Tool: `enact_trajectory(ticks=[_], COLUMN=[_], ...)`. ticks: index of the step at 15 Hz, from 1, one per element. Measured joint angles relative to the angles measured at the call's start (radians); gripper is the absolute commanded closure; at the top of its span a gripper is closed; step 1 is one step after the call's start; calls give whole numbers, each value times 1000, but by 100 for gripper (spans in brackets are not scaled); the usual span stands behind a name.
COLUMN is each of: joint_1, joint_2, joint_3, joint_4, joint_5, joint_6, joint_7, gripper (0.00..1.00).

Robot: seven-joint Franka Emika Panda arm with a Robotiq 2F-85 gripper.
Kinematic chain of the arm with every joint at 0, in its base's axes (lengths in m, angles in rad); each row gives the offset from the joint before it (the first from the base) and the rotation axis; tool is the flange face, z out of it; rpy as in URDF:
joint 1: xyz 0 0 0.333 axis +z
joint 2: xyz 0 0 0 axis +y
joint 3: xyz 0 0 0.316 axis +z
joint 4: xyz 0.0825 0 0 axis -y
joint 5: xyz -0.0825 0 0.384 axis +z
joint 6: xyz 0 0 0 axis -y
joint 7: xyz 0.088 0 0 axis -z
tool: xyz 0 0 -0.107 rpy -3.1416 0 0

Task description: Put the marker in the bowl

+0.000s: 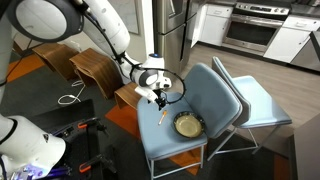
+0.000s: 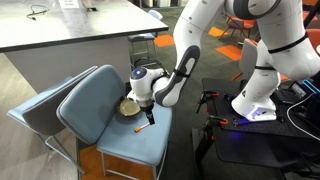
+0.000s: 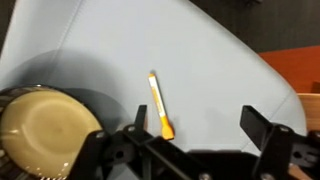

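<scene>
In an exterior view your gripper (image 1: 158,99) hangs over the front part of the blue chair seat (image 1: 160,142), pointing down, with the marker (image 1: 163,117) lying flat on the cushion just below and slightly ahead of it. The bowl (image 1: 187,124) sits on the same seat, beside the marker and nearer the backrest, and the two are close but not touching. From this angle you cannot tell how wide the jaws stand. In the other exterior view the gripper (image 2: 148,110) is above the seat (image 2: 125,150), the bowl (image 2: 129,106) rests just behind it toward the backrest, and the marker (image 2: 143,126) lies near the middle of the seat, outside the bowl. Here too the fingers are too small for you to read their gap. In the wrist view your gripper (image 3: 200,120) is spread wide, one finger (image 3: 135,135) at lower left and its partner at lower right, and nothing is held between them. The marker (image 3: 160,105) lies on the seat (image 3: 210,60) with its paler end away from you, its orange end close to the left-hand finger and well off the midline between the jaws. The bowl (image 3: 45,130) fills the lower left corner, its tan inside showing, near the marker but apart from it.
</scene>
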Motion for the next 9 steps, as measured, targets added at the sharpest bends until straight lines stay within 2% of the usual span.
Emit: enact_trajectory(ticks=[6, 9], joint_1=[0, 9], joint_2=[4, 51], joint_3=[0, -14], joint_4=[2, 54], joint_5=[2, -24], joint_6=[0, 4], joint_7=[0, -30], gripper=[0, 0])
